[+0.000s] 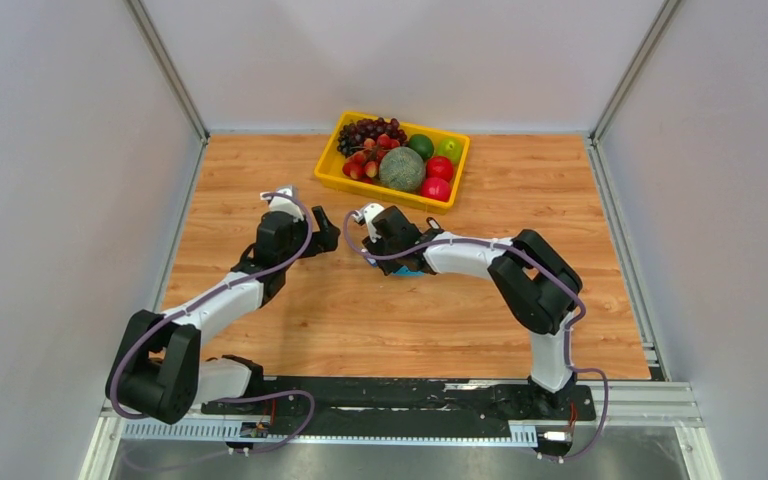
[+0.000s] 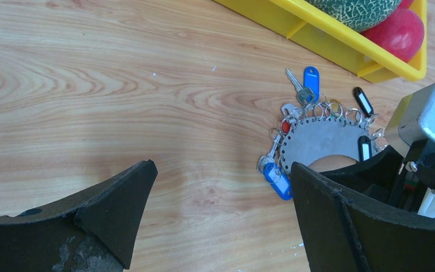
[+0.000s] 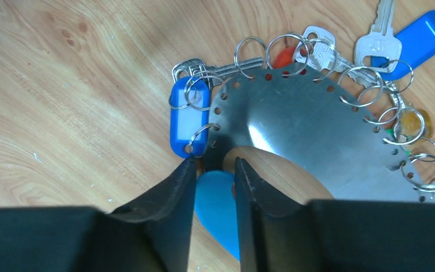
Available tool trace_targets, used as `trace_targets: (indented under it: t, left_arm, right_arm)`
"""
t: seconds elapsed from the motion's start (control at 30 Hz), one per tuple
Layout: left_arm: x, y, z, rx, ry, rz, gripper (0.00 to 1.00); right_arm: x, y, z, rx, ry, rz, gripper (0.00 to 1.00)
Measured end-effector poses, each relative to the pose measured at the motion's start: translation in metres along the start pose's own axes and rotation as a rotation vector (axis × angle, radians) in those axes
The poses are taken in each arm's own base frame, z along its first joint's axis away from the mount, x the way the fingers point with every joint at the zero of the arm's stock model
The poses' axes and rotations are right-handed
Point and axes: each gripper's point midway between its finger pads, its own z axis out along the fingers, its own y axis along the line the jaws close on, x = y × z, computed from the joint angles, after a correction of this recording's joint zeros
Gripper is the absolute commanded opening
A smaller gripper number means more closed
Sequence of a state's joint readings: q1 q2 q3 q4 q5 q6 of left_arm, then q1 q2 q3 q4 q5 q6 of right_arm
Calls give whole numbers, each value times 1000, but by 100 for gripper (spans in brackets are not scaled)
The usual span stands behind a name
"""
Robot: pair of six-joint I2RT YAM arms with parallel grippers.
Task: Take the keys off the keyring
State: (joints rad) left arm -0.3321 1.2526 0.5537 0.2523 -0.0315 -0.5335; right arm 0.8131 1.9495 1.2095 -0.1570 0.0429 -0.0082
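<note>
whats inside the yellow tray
A netted melon, dark grapes, what look like strawberries, two green fruits and two red ones. The yellow tray's floor is hidden beneath them.

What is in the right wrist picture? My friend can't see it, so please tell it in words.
The right gripper's two black fingers stand close together at the inner edge of the keyring, a flat silvery plate with holes round its rim. Through those holes, small rings carry keys and blue tags, all lying on a wooden table.

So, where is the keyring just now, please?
The keyring lies on the table, right of centre in the left wrist view, just below the yellow tray, the right gripper at its edge.
</note>
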Motion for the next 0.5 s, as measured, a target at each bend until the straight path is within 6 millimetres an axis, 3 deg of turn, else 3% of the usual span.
trace_targets:
  t: [0.13, 0.37, 0.5]
  left_arm:
    - [1, 0, -1, 4, 2, 0, 100]
    - [6, -18, 1, 111, 30, 4, 96]
    - [18, -26, 5, 164, 77, 4, 95]
  right_arm:
    - [0, 0, 0, 9, 0, 6, 10]
    - [5, 1, -21, -1, 5, 31, 8]
    - [-13, 4, -44, -18, -53, 54, 7]
